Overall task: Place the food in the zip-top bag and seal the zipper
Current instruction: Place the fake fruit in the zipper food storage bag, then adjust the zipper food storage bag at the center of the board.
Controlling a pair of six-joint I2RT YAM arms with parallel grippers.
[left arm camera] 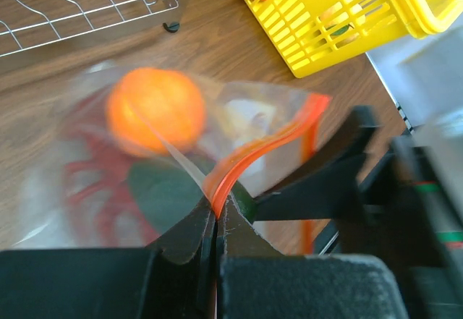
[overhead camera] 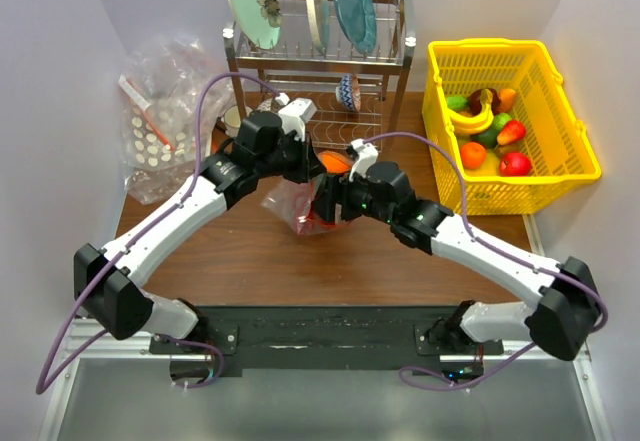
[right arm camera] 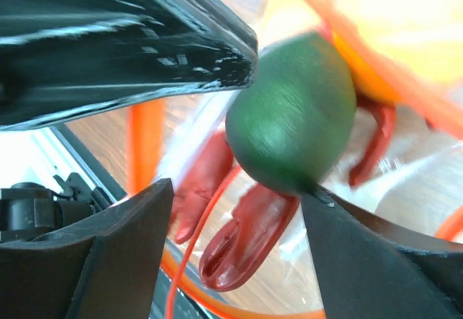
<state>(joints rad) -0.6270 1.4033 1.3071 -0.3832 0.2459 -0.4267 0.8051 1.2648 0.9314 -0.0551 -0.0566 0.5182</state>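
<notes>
The left claw (left arm camera: 217,216) is clenched on the zipper (left arm camera: 249,156), its two fingers pressed together with the red strip pinched between them at the top edge of the zip-top bag (left arm camera: 271,124). From that pinch the strip curves up and away towards the bag's far corner. The strip is not pressed closed along its whole width.

All three pieces of food sit inside the clear pouch. The orange (left arm camera: 155,109) lies towards the end away from the pinch, the green fruit (right arm camera: 293,113) is just beside the pinched strip, and the lobster (right arm camera: 242,243) lies beneath them, one red pincer pointing down.

The right claw (right arm camera: 237,192) is released, its fingers standing wide apart at the pouch's open mouth. The green fruit, seen bare through the open mouth, rests against the tip of one finger, while the other finger stands clear of it. The left claw's dark fingers cross just above.

In the top view the pouch hangs between the two claws over the middle of the wooden surface (overhead camera: 250,251); whether its bottom touches the wood cannot be told. A yellow basket (overhead camera: 560,176) of other toy food stands to the right, a dish rack (overhead camera: 240,61) with plates at the back, and a heap of dotted plastic bags (overhead camera: 165,126) at the back left
</notes>
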